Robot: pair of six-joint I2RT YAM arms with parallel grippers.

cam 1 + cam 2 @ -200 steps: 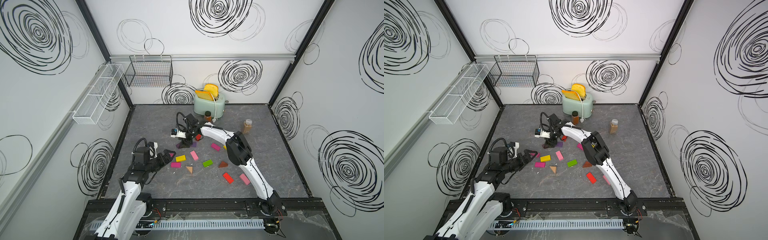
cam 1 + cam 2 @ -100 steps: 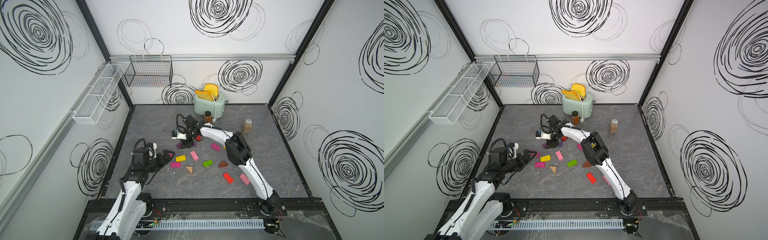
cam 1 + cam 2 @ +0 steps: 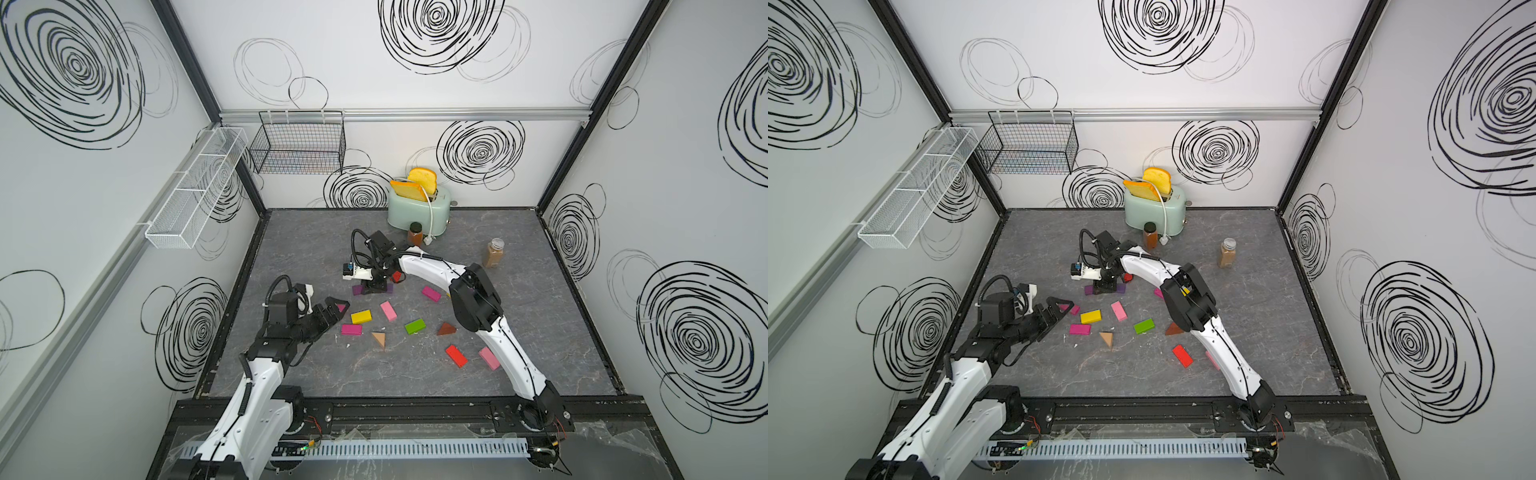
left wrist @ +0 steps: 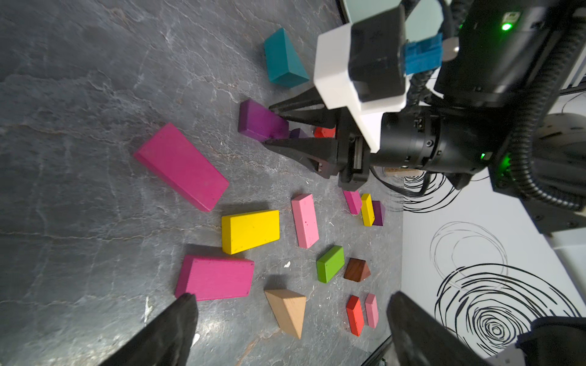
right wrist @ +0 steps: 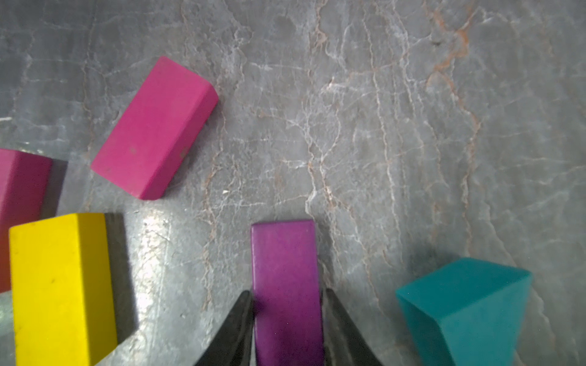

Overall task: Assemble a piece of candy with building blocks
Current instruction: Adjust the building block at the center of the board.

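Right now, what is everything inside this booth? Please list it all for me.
purple block: one, purple, gripped, mid-table.
other flat blocks: about a dozen; pink, magenta, yellow, red, green, purple; scattered around it.
wedges: three seen; tan, brown, teal; among the blocks.
toaster: one, mint green, by the back wall, holding toast.
jars: two, brown contents; one beside the toaster, one apart.
wire baskets: two, black and white, on the walls.
table: one, grey marbled, under everything.
left pincer: one, black, open, near the magenta blocks.
right pincer: one, black, closed on the purple block.
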